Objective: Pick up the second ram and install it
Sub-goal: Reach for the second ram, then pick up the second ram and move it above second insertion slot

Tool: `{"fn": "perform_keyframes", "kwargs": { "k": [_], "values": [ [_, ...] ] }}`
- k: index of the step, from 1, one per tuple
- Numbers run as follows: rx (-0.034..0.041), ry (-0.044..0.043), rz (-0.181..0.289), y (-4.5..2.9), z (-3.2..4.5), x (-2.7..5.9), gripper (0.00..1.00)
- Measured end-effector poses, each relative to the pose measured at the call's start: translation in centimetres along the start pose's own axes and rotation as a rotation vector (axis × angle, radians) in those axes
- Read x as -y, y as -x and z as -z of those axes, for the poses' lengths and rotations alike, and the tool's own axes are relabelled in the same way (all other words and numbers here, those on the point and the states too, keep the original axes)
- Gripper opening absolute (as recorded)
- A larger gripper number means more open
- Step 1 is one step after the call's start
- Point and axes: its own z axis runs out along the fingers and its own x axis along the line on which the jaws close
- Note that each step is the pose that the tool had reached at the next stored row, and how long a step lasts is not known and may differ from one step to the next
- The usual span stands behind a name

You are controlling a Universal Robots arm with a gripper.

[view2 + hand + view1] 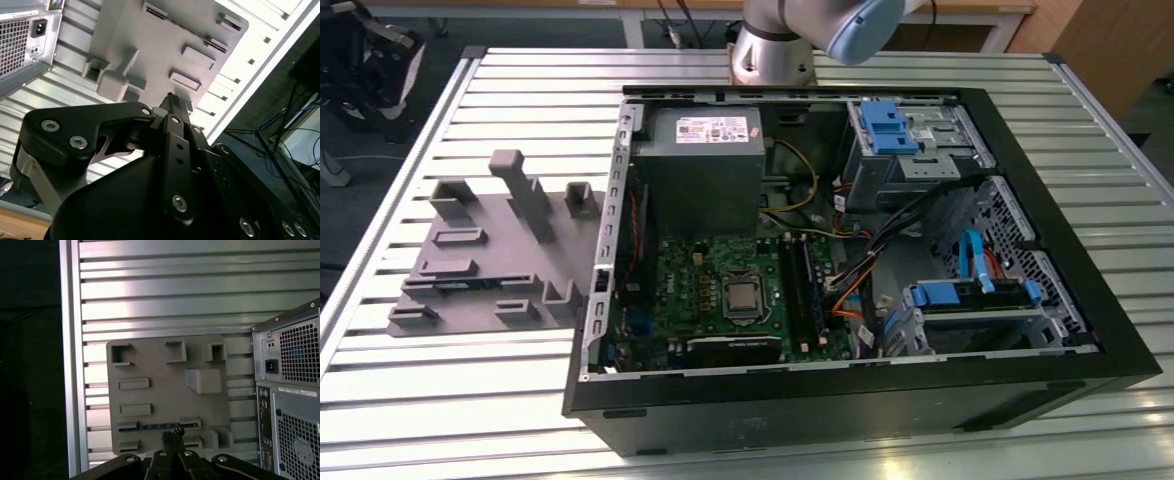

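Observation:
The second ram [150, 426] is a thin blue-green strip standing on edge in a slot of the grey holder plate [160, 385] in the first wrist view. My gripper [172, 436] hangs well above the plate, and its tips show nearer the strip's right end in that view. The fingers are pressed together with nothing between them. In the second wrist view the shut gripper [173, 102] points at the same plate [165, 45]. The exterior view shows the plate [480, 260] on the table at that view's left. The black memory slots [794, 285] lie on the green motherboard [707, 280].
The open black computer case [854, 385] lies on the slatted metal table [520, 100], with a power supply [700, 150], blue drive clips [887, 125] and cables inside. Its rear panel [292, 405] stands beside the plate. The arm's base [771, 55] stands behind the case.

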Motion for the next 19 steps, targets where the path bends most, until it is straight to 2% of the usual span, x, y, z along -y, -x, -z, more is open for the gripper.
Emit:
{"fn": "perform_keyframes", "kwargs": {
  "k": [3, 4, 19],
  "values": [
    [0.0001, 0.0001, 0.000, -1.25, -0.02, 0.18, 0.13],
    [-0.0002, -0.0001, 0.000, -1.45, -0.01, 0.20, 0.13],
    [0.0000, 0.0000, 0.001, -1.53, -0.02, 0.21, 0.13]
  ]
}}
